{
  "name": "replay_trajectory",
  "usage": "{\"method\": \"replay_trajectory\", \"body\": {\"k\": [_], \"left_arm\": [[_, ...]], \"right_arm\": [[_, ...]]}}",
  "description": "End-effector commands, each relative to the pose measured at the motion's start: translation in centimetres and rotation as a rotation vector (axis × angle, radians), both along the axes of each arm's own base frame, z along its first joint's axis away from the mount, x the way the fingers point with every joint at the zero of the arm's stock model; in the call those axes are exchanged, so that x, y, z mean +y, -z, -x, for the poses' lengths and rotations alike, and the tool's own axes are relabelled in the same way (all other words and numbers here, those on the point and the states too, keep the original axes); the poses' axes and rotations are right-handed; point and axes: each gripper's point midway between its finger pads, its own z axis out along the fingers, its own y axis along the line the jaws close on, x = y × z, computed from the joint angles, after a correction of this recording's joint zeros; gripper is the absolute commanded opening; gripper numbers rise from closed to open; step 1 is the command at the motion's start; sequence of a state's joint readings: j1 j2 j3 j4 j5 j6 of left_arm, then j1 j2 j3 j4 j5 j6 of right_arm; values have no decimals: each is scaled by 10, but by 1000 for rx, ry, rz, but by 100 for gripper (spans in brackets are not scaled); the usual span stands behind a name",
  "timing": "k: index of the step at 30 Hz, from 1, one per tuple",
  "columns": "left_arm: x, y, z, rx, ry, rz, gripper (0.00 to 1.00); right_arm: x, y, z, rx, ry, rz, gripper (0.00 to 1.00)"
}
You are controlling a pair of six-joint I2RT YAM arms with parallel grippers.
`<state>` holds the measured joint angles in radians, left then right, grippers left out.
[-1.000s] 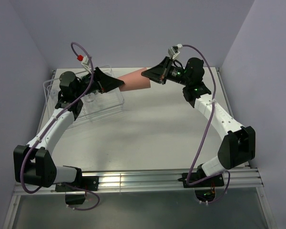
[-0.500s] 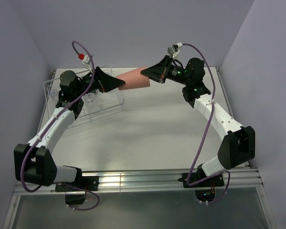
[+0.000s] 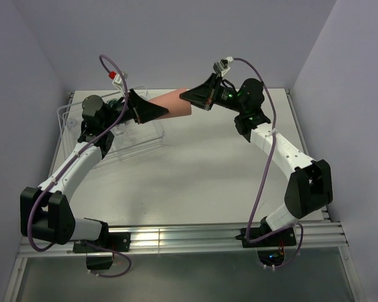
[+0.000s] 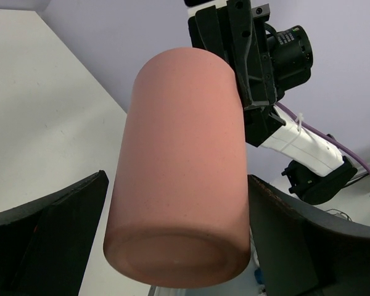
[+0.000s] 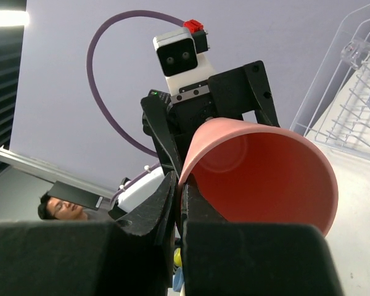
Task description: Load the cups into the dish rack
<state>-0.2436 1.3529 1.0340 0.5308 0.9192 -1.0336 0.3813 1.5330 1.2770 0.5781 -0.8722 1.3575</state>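
Right gripper pinched on the rim of the salmon-pink cup, handing it across mid-air to my wide-open left gripper.

I see the dish rack on the table's far left, below and just behind the left gripper, with clear tumblers in it. The cup hangs sideways, base between the left fingers, which aren't touching it. My worry: if I release the right before the left closes, the cup drops; that thin rim pinch could also let it pivot.
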Motion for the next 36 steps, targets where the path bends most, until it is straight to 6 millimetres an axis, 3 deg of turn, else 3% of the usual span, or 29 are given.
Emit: {"method": "replay_trajectory", "body": {"k": [1,3,5,7,9,10,13,15,17,18,19,20,25,29,32,33,36], "left_arm": [[-1,-14,6,-60,16,21,97],[-2,-14,5,-53,21,20,91],[-2,-16,7,-46,32,25,66],[-2,-17,7,-38,29,25,30],[-3,-19,11,-32,38,17,14],[-3,-19,11,-40,34,6,0],[0,-21,9,-41,-2,-24,0],[3,-31,6,-58,-43,-40,0],[8,-28,3,-40,-89,-90,0],[11,-39,1,-58,-116,-100,0],[16,-33,-4,-35,-155,-134,0],[19,-43,-4,-48,-178,-141,0],[47,-33,-22,3,-327,-273,0],[81,-17,-41,105,-479,-408,0],[102,-9,-61,127,-589,-527,0],[114,6,-64,180,-639,-597,0],[133,19,-77,209,-704,-729,0]], "right_arm": [[0,-20,11,-85,-27,-38,0],[0,-18,10,-86,-21,-31,0],[0,-17,8,-96,-8,-21,0],[0,-15,6,-87,1,-9,0],[0,-14,3,-85,16,1,2],[0,-13,3,-87,19,3,5],[0,-10,0,-88,33,16,24],[-1,-8,-1,-92,49,32,30],[-5,-7,-3,-117,94,60,35],[-10,0,-8,-86,123,93,37],[-16,-2,-13,-118,187,120,39],[-20,10,-17,-67,222,171,40],[-61,37,-43,-7,484,338,42],[-104,70,-62,71,672,452,42],[-120,84,-70,69,745,548,42],[-127,93,-72,87,775,589,42],[-139,110,-76,99,815,686,42]]}}
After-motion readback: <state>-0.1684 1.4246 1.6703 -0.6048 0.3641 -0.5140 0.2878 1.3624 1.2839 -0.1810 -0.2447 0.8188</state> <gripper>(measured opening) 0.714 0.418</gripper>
